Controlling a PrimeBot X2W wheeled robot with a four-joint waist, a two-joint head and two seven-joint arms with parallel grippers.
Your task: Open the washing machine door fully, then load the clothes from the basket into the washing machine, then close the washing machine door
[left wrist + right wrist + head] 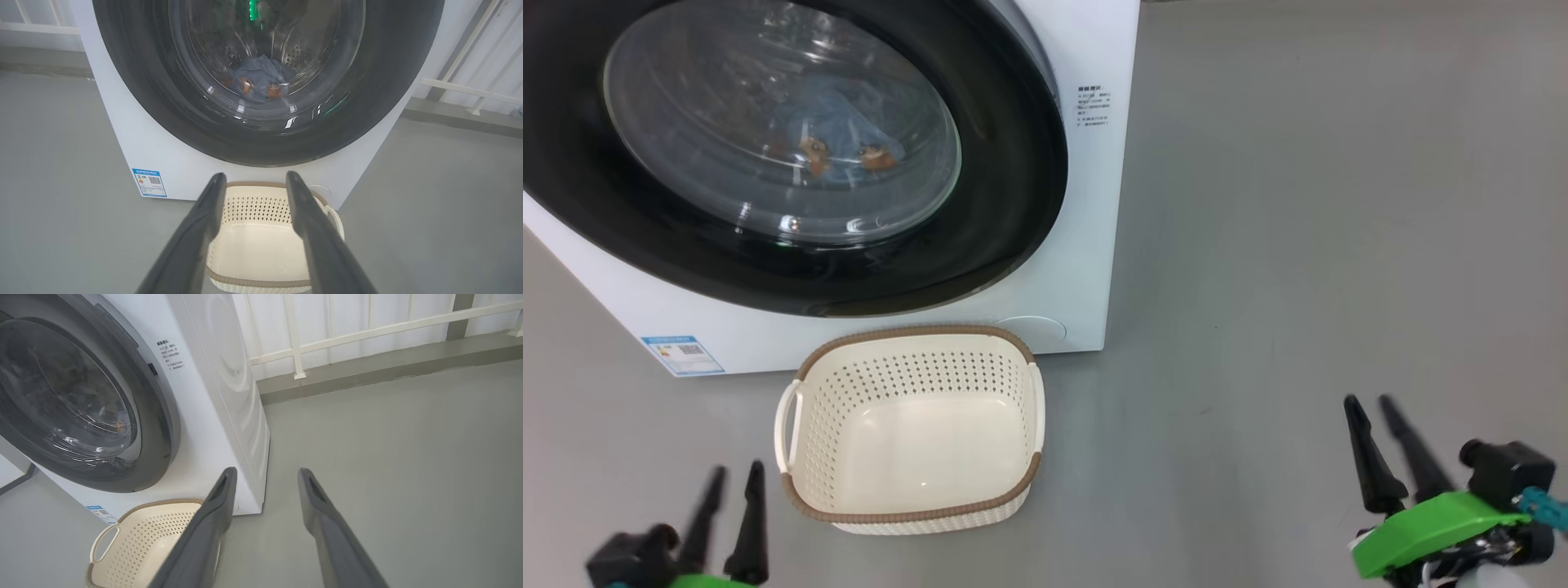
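**Washer (1054,278), front and surroundings.** The door (1013,204) is shut against the white front, and its black rim reaches almost to the cabinet's right edge. The clothes (841,139) are seen through the glass, lying low in the drum (302,53). The basket (915,333) is set on the floor (1298,245) just before the washer's lower edge, below the door's bottom arc, and it is empty. Whether its far rim touches the front panel cannot be told. A blue label (682,354) is fixed at the washer's lower left corner.

The left gripper (738,467) is held low, just left of the basket's near corner, with its fingers parted and nothing between them. The right gripper (1369,398) is held well to the right of the basket over bare floor, likewise parted and empty.

Open floor is shown right of the washer's corner, bounded at the far side by a kerb (367,367) and a white railing (367,330).
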